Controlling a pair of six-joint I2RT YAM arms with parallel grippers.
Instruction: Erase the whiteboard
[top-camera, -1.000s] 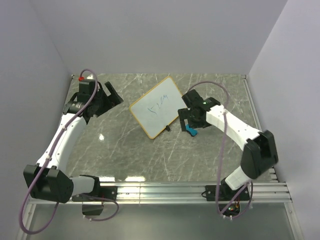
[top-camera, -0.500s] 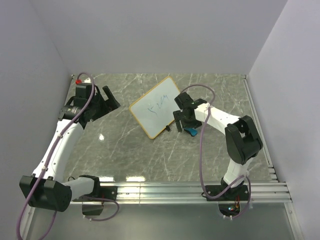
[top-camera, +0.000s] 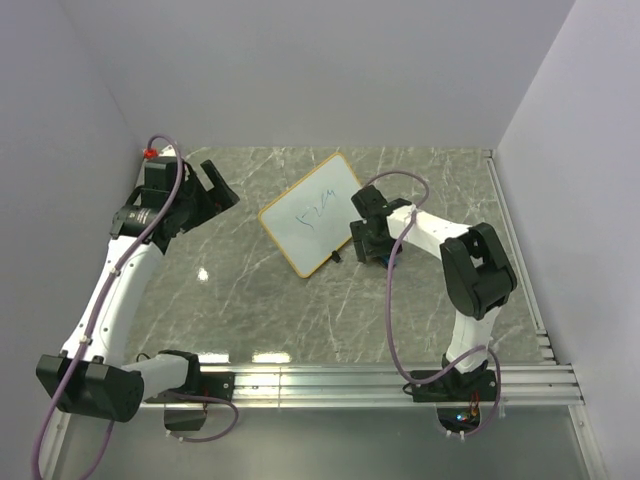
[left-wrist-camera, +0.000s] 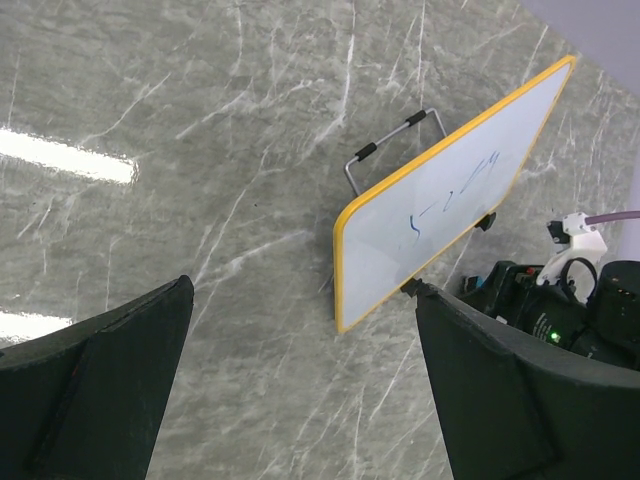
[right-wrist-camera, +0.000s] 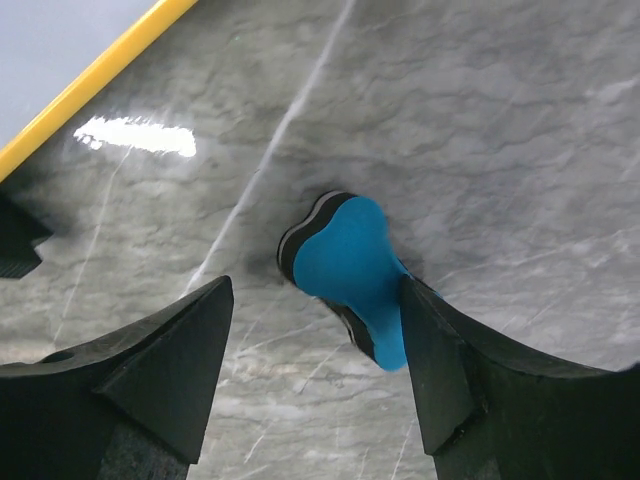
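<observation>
Table (top-camera: 250, 290): a grey marbled slab that fills the middle of the top view. It carries everything else and looks the same as in the earlier frames.
Left arm (top-camera: 115, 275): it runs up the left side of the top view. Its wrist now sits slightly higher and further left than half a second ago.
Right arm (top-camera: 470, 270): folded at right of centre. Its forearm reaches leftward along the table.
Whiteboard (top-camera: 312, 215): stands tilted at centre of the top view on a wire prop (left-wrist-camera: 395, 150), and it has not moved. In the left wrist view it lies upper right (left-wrist-camera: 450, 200).
Left gripper (top-camera: 220, 188): its fingers are spread wide, with nothing between them. It is at upper left, well apart from the board, which lies to its right.
Right gripper (top-camera: 367, 247): just beside the board's lower right edge and low over the table, with its fingers parted. Since the earlier frame it has closed over the blue shape, which hardly shows from above.
Eraser (right-wrist-camera: 355, 265): a blue bone-shaped piece lying on the table between the right fingers (right-wrist-camera: 170, 360). The right-hand finger overlaps its edge, but I cannot tell whether they touch.
Blue scribbles (top-camera: 318, 208): a few strokes at the board's middle, unchanged.
</observation>
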